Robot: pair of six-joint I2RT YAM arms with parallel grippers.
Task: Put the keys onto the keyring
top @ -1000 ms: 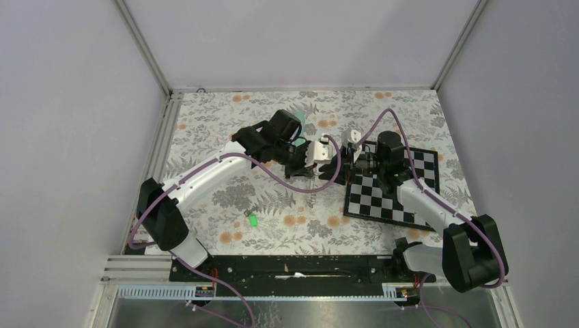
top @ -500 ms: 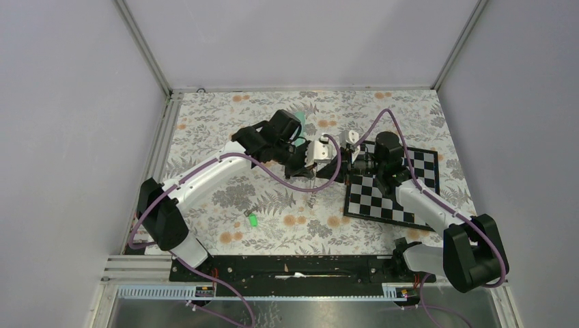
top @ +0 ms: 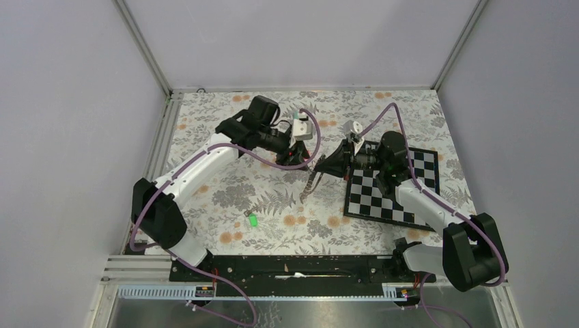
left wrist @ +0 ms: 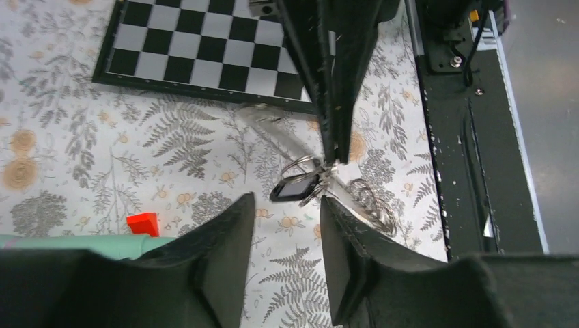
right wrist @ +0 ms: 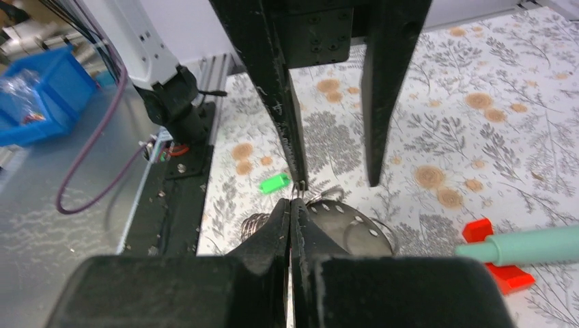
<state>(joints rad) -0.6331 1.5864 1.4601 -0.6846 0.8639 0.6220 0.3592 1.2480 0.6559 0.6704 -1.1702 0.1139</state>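
My right gripper (top: pixel 319 164) is shut on a small wire ring of the keyring (top: pixel 311 184), whose grey-brown strap hangs down from the fingertips above the cloth. The right wrist view shows the shut tips (right wrist: pixel 292 203) over the holed strap (right wrist: pixel 348 220). In the left wrist view the strap (left wrist: pixel 273 131) and a black fob (left wrist: pixel 297 186) hang below the right fingers (left wrist: pixel 334 89). My left gripper (top: pixel 304 154) is open and empty (left wrist: pixel 285 202), a short way left of the keyring. The green-headed key (top: pixel 252 220) lies on the cloth.
A chessboard (top: pixel 389 191) lies at the right under the right arm. A teal stick (right wrist: pixel 526 243) with a red base (right wrist: pixel 486 231) lies beside the left gripper. The black base rail (top: pixel 293 266) runs along the near edge.
The left gripper opened, let go of the keyring and rose a little. The right gripper closed on the keyring, which now hangs from it alone.
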